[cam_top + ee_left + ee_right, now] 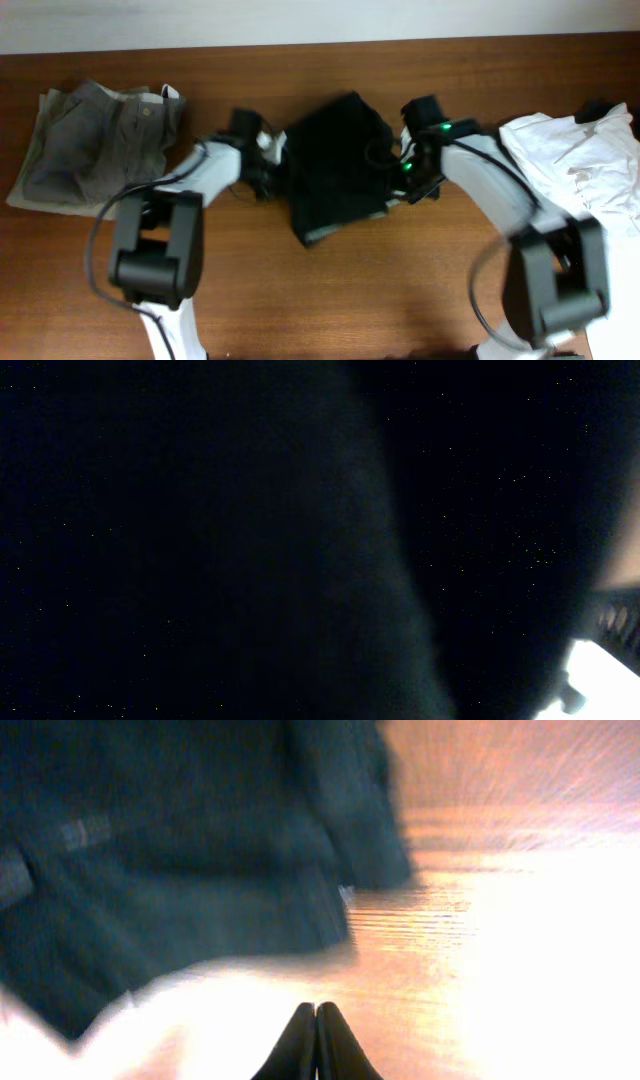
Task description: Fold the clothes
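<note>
A black garment (335, 165) lies loosely folded at the table's middle. My left gripper (266, 165) sits at its left edge. The left wrist view is filled by dark cloth (250, 540), and the fingers do not show there. My right gripper (400, 185) is at the garment's right edge. In the right wrist view its fingers (317, 1012) are pressed together with nothing between them, just above the bare wood. The black garment (180, 860) lies ahead of them and to the left.
A folded grey garment (95, 140) lies at the far left of the brown wooden table (350, 290). A crumpled white garment (580, 165) lies at the far right, partly under my right arm.
</note>
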`<move>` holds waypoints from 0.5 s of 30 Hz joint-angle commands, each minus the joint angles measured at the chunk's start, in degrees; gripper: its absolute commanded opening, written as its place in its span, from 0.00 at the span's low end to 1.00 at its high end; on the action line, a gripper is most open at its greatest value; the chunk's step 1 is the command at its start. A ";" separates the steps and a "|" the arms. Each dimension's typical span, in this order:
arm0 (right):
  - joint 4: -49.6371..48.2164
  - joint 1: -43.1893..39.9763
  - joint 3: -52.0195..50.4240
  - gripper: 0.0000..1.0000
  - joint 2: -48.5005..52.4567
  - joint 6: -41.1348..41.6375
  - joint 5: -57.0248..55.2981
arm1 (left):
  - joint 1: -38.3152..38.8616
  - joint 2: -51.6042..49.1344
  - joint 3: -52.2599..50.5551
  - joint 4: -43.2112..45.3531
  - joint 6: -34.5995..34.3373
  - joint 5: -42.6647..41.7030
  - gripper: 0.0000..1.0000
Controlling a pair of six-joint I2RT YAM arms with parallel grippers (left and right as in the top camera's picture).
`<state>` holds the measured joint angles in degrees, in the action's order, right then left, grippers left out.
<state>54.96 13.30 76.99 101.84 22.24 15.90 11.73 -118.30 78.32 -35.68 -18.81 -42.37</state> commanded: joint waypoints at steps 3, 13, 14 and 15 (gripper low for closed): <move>0.42 -0.20 2.45 0.04 -11.26 -2.32 -0.02 | -10.97 9.16 21.70 3.61 3.43 8.13 0.00; 3.56 -0.20 2.43 0.05 -11.47 -2.29 0.13 | -28.63 7.56 25.35 15.61 8.70 11.30 0.00; 3.72 -0.20 2.43 0.04 -11.47 -2.29 0.13 | -30.27 6.95 25.35 16.20 8.94 11.08 0.00; 4.04 -0.20 2.43 0.05 -11.47 -2.29 0.13 | -31.87 6.16 25.35 17.55 9.55 10.03 0.00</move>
<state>58.54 13.17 79.29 90.28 20.53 15.92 -15.68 -110.45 103.07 -20.91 -13.28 -31.40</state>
